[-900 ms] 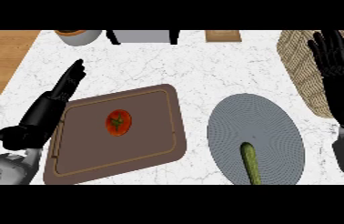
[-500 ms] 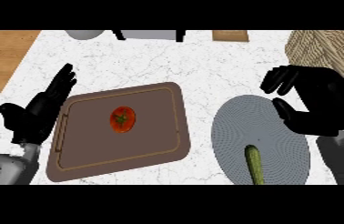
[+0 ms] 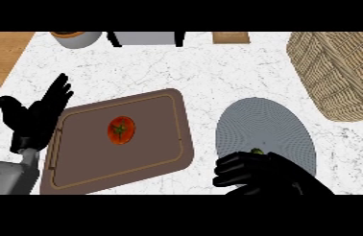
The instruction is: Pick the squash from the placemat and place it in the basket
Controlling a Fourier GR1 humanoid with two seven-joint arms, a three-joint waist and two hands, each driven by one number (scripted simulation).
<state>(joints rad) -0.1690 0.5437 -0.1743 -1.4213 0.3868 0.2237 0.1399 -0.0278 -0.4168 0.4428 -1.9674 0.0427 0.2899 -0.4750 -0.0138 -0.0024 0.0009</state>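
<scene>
- A white marbled worktop (image 3: pixel 212 72) fills the view, with a strip of wood along its left edge.
- The right hand (image 3: pixel 266 175) sits low on the near part of the round grey woven placemat (image 3: pixel 262 129), its black fingers (image 3: pixel 230 170) curled over the green squash (image 3: pixel 257 151); only a small tip of the squash shows above them, so whether they have closed on it I cannot tell.
- The squash lies on the placemat's near half, mostly hidden.
- It is probably stiff, smooth-skinned and fairly light, and could roll or slip; taking it across the middle of its length looks safest.
- The tan wicker basket (image 3: pixel 330 72) stands just beyond the placemat at the far right.
- To the left, a red tomato (image 3: pixel 120 130) rests on a brown rectangular tray (image 3: pixel 149 158).
- The left hand (image 3: pixel 35 117) rests open beside the tray's left edge, fingers up.
</scene>
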